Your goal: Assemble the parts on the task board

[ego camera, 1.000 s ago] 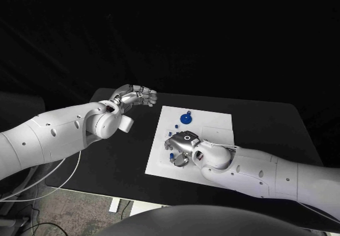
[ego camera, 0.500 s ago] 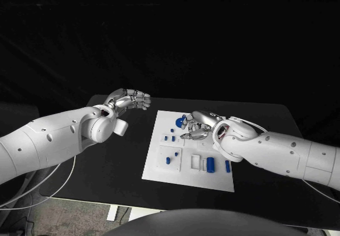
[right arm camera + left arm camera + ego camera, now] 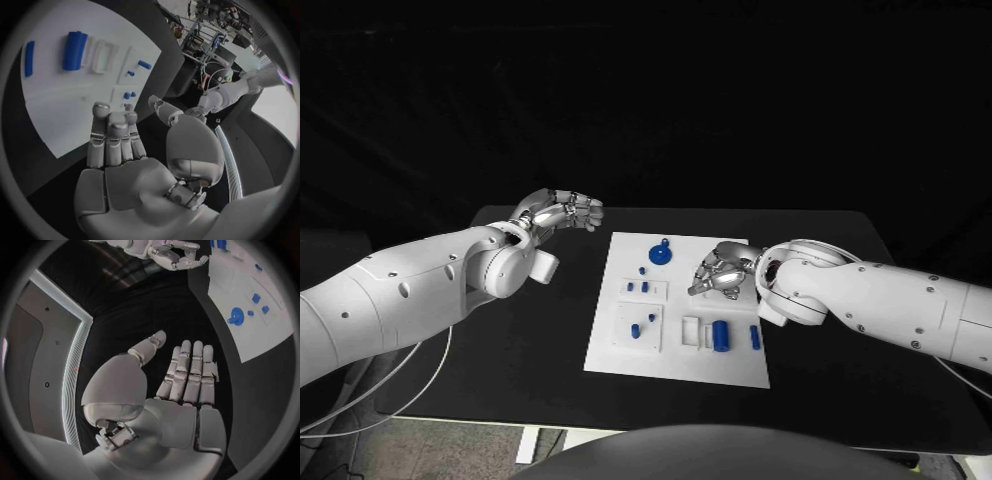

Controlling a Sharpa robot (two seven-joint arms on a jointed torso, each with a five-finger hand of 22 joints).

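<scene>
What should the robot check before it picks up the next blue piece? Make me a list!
1. Right robot hand empty: ok, its fingers hold nothing in the right wrist view.
2. Left robot hand out of the way: ok, it hovers off the task board, over the black table.
3. Big blue cylinder free to reach: ok, nothing covers it.
4. Round blue part free to reach: ok, it lies beside the right robot hand.
5. Small blue parts fully seated: cannot tell.

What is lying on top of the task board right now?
On the task board: a round blue part, small blue pieces and blue cylinders. The right robot hand covers part of it.
</scene>
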